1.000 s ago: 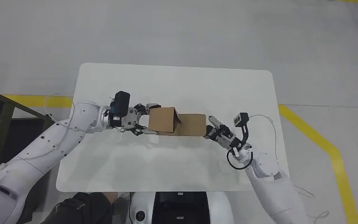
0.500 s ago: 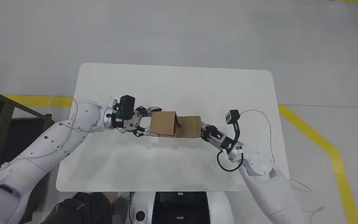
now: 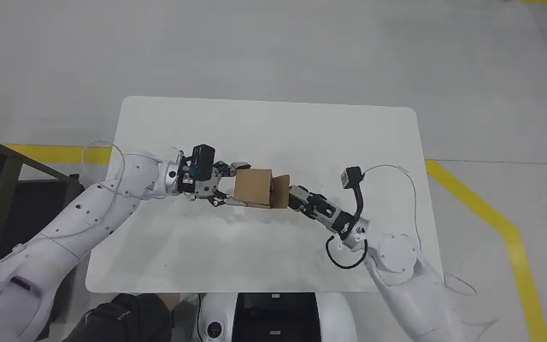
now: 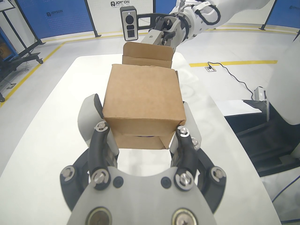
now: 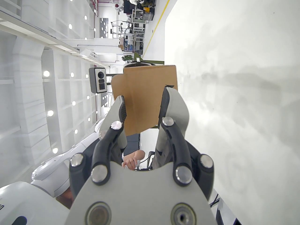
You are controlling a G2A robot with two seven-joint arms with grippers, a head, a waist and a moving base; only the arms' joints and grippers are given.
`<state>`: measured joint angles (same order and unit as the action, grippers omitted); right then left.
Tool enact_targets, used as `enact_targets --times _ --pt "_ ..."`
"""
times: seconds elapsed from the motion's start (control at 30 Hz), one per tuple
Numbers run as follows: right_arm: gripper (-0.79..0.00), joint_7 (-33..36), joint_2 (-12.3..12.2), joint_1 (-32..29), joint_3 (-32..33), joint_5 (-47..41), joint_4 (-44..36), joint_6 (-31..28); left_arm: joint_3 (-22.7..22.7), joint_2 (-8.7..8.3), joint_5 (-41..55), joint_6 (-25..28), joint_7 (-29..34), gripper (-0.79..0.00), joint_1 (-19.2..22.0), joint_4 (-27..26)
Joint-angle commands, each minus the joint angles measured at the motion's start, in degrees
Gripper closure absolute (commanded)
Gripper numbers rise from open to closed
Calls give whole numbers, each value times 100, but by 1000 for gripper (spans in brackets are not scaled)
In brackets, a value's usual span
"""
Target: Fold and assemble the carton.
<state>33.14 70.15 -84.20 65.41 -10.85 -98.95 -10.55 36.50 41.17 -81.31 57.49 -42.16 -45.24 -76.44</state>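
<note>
Presumably light and crushable, the carton (image 3: 254, 187) is clamped by its side walls near the middle of the surface (image 3: 342, 137) in the left fingers (image 4: 87, 114), while the open right fingers (image 5: 175, 105) are set against its flap (image 4: 147, 51).

**Two grippers meet at the carton from opposite ends**

The left arm (image 3: 102, 201) extends inward from the robot's left. The left gripper (image 4: 141, 105) clamps the carton (image 3: 253, 185), one finger pressed on each side wall. The right arm (image 3: 389, 256) slants in from the opposite end. The right gripper (image 5: 144, 97) holds its fingers partly open, tips at the carton's raised end flap.
</note>
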Motion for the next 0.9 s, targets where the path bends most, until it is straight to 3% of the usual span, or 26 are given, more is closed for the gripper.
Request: enact_targets --times 0.0,0.87 --pt "-286 35 -14 -33 14 94 -81 55 6 24 11 19 40 -391 -6 13" --pt "-185 -323 -39 43 -245 1164 -481 476 319 78 -230 51 36 -416 -217 -150"
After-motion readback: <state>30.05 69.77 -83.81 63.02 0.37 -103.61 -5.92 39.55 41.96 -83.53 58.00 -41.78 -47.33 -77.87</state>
